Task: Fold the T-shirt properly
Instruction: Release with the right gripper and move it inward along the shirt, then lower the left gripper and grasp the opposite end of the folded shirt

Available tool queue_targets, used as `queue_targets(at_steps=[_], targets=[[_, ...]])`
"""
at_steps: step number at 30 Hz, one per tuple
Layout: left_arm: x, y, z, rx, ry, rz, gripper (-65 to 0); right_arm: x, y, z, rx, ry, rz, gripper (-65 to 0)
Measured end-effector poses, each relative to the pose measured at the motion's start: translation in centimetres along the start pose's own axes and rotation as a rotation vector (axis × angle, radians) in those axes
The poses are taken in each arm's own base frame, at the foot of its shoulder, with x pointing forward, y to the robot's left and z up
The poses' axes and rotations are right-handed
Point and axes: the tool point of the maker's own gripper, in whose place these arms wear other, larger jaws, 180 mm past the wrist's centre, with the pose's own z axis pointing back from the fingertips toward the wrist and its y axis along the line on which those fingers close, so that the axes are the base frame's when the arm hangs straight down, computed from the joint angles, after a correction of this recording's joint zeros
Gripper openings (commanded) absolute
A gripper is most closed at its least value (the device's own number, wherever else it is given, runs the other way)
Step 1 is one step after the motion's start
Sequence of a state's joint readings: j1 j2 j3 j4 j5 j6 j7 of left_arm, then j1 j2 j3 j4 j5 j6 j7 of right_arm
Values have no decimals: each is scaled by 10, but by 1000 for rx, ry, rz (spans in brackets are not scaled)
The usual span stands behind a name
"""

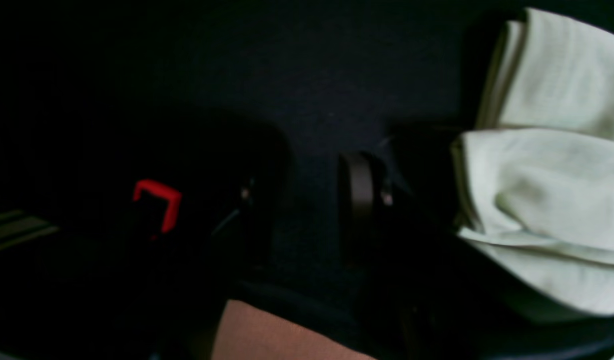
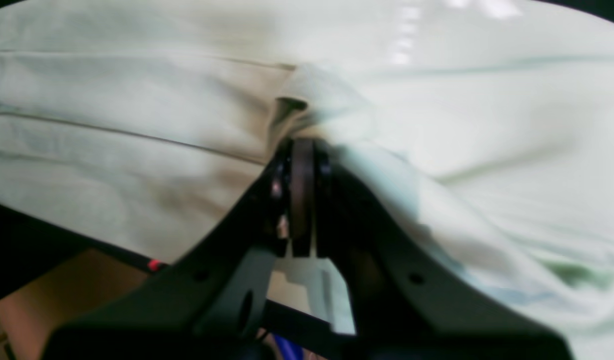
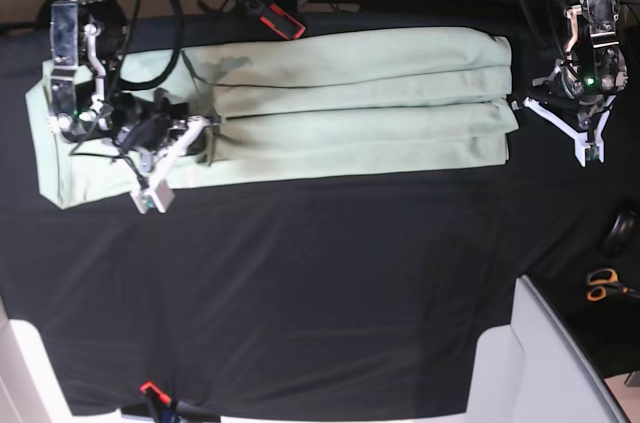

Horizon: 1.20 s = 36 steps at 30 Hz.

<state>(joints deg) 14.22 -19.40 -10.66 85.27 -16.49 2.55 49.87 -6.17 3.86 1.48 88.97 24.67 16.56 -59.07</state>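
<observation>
T-shirt [image 3: 340, 103], pale mint-green, thin and soft, lies along the far side of the table [image 3: 330, 293] as a long folded band, its lengthwise creases running in parallel ridges and its end toward the table's right edge stacked in rounded layers. The opposite end, near the table's left edge, spreads wider and flatter. A black cloth with a matte, faintly woven look covers the table. The right gripper [image 2: 299, 145] is clamped on a pinch of the shirt; in the right wrist view the dark fingers [image 2: 302, 190] meet with fabric puckered and bunched just above the tips, and folds drape away over one side of the gripper. In the base view this grip sits on the shirt's upper surface, toward its wide end. The left gripper [image 1: 307, 200] stands just beside the stacked end of the shirt, apart from it, with its fingers [image 1: 359, 195] parted and only black cloth between them; the left wrist view shows the rounded folded layers off to one side of the finger. Scissors [image 3: 603, 285] with orange handles lie beyond the table's right edge.
</observation>
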Motion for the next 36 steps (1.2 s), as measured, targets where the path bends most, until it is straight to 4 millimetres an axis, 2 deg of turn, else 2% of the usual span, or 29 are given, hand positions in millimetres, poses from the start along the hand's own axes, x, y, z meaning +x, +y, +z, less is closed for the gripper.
queue_targets(at_steps=[7,10,13,16,18,20,23,24,26,29,31,33,36], targets=[[-9,1,0,1,19,-3,-425,0,27,-10,55,5,17,-647],[-10,2,0,3,20,-6,-425,-12,21,-17,52,44,-8,-647],[-11,-1,1,-4,21,1,-425,-32,9,-29,38,88,-44,-647],[-16,-16,1,-84,35,80,-425,-40,10,-34,40,95,-57,-647],[-16,-25,3,-145,39,142,-425,-38,16,-28,46,83,-38,-647],[-13,-25,6,-197,38,216,-425,-33,29,-16,49,66,25,-647],[-4,-18,11,-229,25,266,-417,-20,68,9,109,1,121,-647],[0,-19,14,-248,17,274,-391,-14,79,17,132,-26,144,-647],[7,-28,22,-293,-5,292,-275,-9,89,30,149,-68,158,-647],[10,-35,33,-332,-21,288,-94,-15,79,33,113,-47,166,-647],[11,-34,36,-333,-28,275,-2,-18,73,33,95,-37,171,-647],[15,-36,39,-361,-36,280,0,-19,73,34,101,-35,172,-647],[21,-52,46,-486,-60,226,0,-24,70,34,98,-29,171,-647]])
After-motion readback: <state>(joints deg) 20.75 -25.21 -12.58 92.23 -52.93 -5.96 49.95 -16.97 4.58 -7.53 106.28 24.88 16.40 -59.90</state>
